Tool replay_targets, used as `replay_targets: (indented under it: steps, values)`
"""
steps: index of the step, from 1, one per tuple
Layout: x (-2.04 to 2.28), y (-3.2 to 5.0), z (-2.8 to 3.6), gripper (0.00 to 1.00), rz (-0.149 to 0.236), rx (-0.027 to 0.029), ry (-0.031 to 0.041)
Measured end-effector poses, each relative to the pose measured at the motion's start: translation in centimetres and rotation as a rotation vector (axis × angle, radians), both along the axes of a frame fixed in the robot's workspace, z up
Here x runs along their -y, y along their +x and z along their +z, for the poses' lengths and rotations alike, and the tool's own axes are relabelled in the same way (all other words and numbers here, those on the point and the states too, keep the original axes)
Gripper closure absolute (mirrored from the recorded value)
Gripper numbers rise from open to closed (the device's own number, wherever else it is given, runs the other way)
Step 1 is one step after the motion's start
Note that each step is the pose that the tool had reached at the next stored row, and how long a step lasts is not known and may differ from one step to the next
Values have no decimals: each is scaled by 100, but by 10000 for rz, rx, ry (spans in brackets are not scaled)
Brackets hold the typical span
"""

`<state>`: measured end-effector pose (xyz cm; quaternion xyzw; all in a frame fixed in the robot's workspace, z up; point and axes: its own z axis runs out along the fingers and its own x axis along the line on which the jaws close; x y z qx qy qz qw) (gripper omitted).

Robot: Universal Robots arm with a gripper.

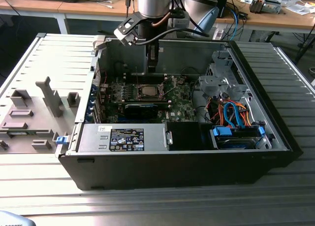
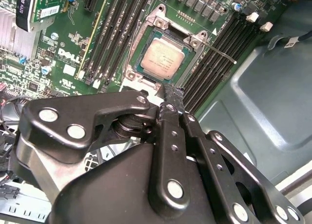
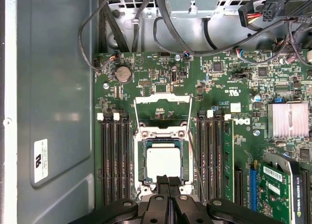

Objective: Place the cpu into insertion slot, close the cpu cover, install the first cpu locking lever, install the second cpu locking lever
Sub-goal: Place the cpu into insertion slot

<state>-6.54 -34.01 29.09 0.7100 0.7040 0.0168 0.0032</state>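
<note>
The exterior view looks down slantwise from well outside the open computer case (image 1: 172, 169), whereas both wrist views hang close above the motherboard (image 3: 219, 82), the first straight down, the second obliquely, sharing the cpu (image 2: 162, 58).

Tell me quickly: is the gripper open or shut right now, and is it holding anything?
Gripper: shut, fingertips together, holding nothing; it hangs at the edge of the cpu, which lies in the insertion slot.
</note>
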Motion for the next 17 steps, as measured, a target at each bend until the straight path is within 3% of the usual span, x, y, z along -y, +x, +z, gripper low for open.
replay_targets:
  steps: [17]
  values:
    - [1,0,53,89,0,0,14]
